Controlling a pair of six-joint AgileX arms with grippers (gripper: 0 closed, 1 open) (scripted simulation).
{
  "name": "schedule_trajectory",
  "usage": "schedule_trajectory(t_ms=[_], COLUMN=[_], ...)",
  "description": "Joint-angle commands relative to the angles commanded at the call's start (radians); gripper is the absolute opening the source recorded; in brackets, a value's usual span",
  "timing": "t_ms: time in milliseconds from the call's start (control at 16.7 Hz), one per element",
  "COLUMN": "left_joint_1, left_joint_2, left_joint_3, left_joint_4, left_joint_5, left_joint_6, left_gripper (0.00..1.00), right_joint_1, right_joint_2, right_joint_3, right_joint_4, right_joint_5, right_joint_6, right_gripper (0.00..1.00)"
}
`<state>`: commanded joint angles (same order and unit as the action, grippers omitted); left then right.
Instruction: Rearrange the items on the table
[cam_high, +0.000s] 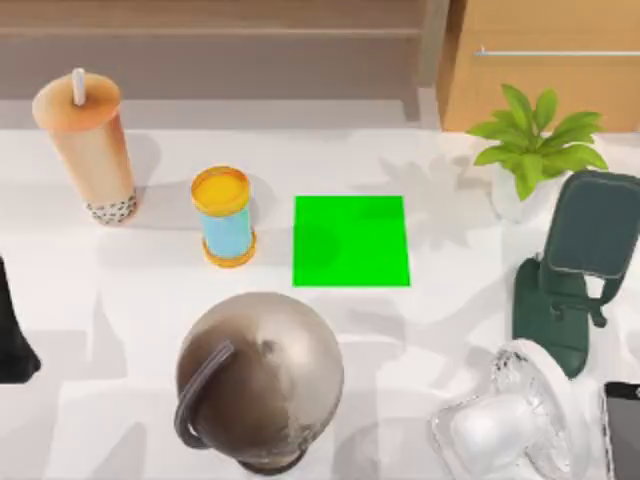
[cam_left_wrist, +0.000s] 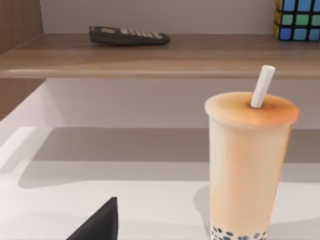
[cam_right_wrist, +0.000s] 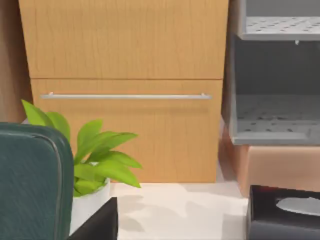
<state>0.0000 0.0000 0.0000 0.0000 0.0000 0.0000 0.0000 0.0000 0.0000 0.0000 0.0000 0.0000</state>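
At the desk's (cam_high: 70, 330) left edge a dark part of the left arm (cam_high: 12, 340) shows; its gripper's state cannot be told. The drink cup (cam_high: 88, 150) stands upright near the far left corner, apart from that arm. The white fan (cam_high: 515, 425) stands at the near right corner, the smartphone (cam_high: 624, 430) just beside it at the right edge.

A green square (cam_high: 351, 241) lies mid-table beside a blue yellow-lidded can (cam_high: 224, 216), a potted plant (cam_high: 533, 140) far right.
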Motion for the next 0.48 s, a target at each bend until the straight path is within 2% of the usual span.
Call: schedule_trajectory(t_ms=[240,480], left_joint_1=[0.000,0.000], left_joint_2=[0.000,0.000], left_joint_3=[0.000,0.000], left_joint_4=[0.000,0.000], left_joint_5=[0.000,0.000], left_joint_6=[0.000,0.000], left_gripper=[1.00,1.00], right_joint_1=[-0.008,-0.055], right_joint_2=[0.034,0.224], right_joint_3=[0.031,0.177], right_joint_4=[-0.030,-0.186], right_joint_5=[-0.002,-0.005], right_joint_6=[0.006,0.038], right_gripper=[1.00,1.00])
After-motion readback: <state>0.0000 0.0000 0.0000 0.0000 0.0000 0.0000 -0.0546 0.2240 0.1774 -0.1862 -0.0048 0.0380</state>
